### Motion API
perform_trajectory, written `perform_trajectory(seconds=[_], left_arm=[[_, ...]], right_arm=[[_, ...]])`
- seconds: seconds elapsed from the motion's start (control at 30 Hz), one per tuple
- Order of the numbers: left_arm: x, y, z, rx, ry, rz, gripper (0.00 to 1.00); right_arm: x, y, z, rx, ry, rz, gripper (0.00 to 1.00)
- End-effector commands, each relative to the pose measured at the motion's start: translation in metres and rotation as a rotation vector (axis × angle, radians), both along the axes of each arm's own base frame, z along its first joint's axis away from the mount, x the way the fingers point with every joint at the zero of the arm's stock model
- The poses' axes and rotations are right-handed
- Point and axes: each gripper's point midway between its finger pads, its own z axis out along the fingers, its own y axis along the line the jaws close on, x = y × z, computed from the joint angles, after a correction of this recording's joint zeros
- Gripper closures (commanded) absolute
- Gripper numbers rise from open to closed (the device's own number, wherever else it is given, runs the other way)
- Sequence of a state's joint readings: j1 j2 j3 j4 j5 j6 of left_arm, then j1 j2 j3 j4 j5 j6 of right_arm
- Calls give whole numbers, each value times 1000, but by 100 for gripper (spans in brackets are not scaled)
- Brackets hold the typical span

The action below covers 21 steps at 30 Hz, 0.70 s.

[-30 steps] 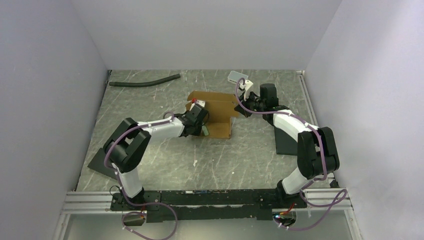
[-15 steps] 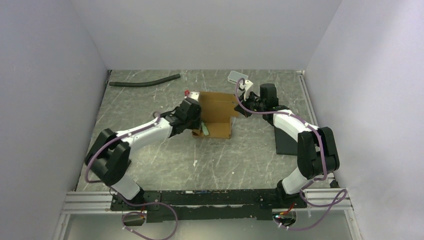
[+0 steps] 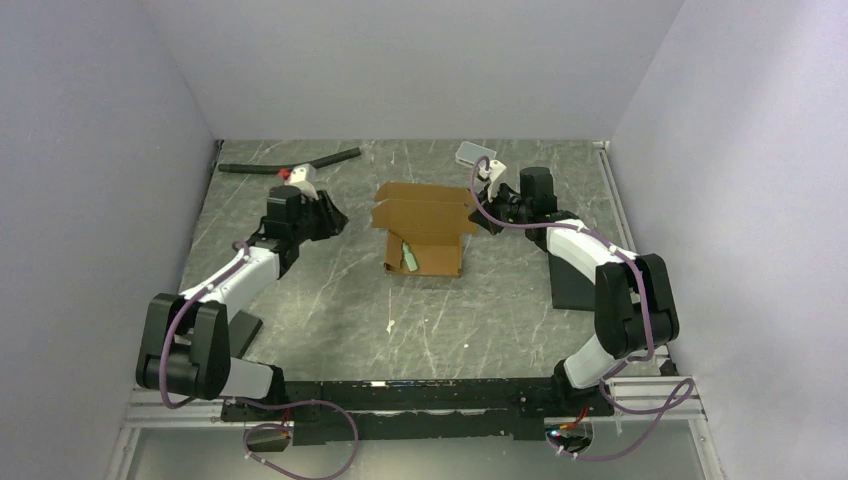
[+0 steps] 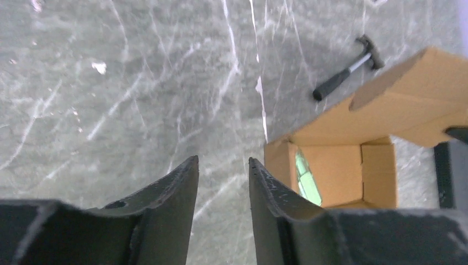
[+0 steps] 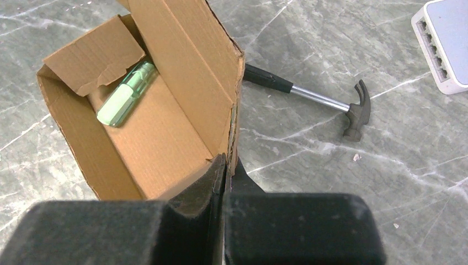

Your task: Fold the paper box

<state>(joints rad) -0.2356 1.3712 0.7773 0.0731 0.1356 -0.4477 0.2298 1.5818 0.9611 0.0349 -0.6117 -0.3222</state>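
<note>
Right gripper (image 5: 223, 175): clenched, jaws pressed together on the edge of the raised cardboard panel at the right end of the paper box (image 5: 160, 130). Left gripper (image 4: 221, 182): released, jaws apart with only bare table (image 4: 138, 94) showing between them. In the top view it hovers well to the left of the carton.

Paper box, quantity one. Location: centre of the top view, slightly towards the upper half, resting on the table.
- Orientation: the tray opening faces upward. The lid panel extends from the tray's far wall towards the top of the frame.
- Long axis: the tray runs left to right in the top view.
- Contents: one green tube-like item (image 5: 126, 94), lying across the tray just beside its left end wall.

Surrounding items:
- One small hammer (image 5: 309, 96) with a black grip, lying on the table just beyond the carton in the right wrist view, apart from it.
- One white-grey device (image 5: 444, 38) in the upper right corner of the right wrist view.
- One black hose (image 3: 290, 160) at the upper left of the table in the top view.
- Two flat black slabs, one (image 3: 575, 280) at the right edge and one (image 3: 245, 325) at the lower left.
</note>
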Motion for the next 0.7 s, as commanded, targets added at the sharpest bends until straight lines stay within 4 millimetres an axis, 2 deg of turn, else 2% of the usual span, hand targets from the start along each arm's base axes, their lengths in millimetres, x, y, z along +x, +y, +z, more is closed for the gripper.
perform_trajectory(seconds=[0.0, 0.07, 0.2, 0.3, 0.67], left_arm=[[27, 3, 32, -173, -135, -52, 60], [41, 0, 30, -202, -132, -85, 66], [64, -22, 12, -250, -96, -201, 76], [72, -39, 7, -282, -116, -292, 82], [43, -95, 2, -235, -165, -522, 81]], right_arm=[[2, 5, 24, 20, -79, 33, 100], [2, 6, 23, 19, -76, 36, 100], [1, 8, 24, 19, -79, 42, 100], [1, 8, 24, 16, -80, 44, 100], [-1, 13, 24, 15, -80, 61, 100]])
